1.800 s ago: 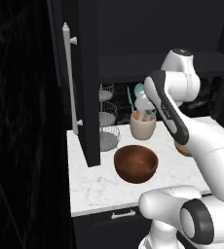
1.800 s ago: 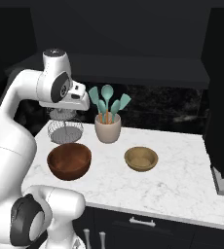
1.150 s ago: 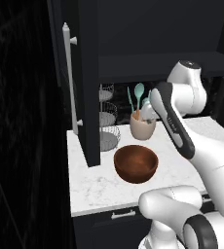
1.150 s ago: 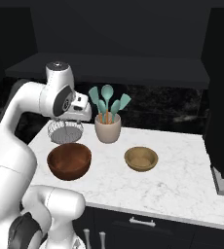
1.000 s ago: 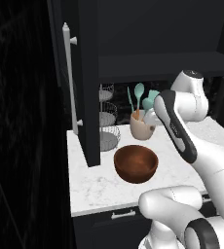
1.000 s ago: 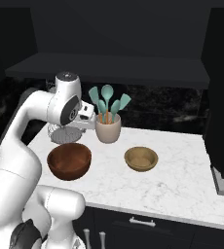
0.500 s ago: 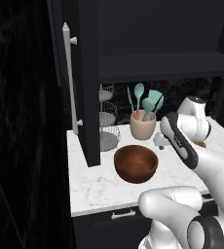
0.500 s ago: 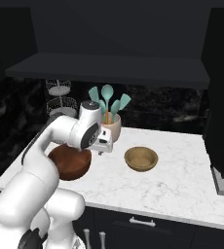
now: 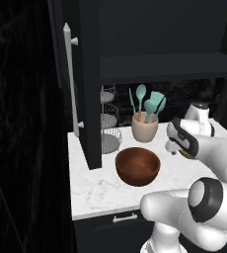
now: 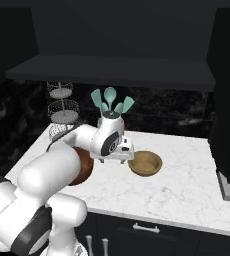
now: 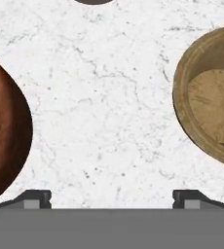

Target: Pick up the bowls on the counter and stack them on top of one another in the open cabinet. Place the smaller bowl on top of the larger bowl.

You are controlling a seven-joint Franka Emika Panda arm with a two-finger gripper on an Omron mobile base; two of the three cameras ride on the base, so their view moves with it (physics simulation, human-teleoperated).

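Nothing's stacked yet: both bowls (image 11: 211, 95) sit on your desk (image 11: 104, 97), claw (image 11: 111, 198) spread wide, empty.

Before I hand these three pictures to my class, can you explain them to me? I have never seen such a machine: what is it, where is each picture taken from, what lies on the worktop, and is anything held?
It is a white robot arm in a rendered kitchen. Two cameras ride on its base, behind it to its left and right; the third looks down from its hand. On the white counter stand the larger bowl, reddish-brown, the smaller bowl, tan, a beige cup of teal utensils and a wire rack. Above is the open cabinet with its dark shelf. The gripper hangs open over bare counter between the two bowls and holds nothing.
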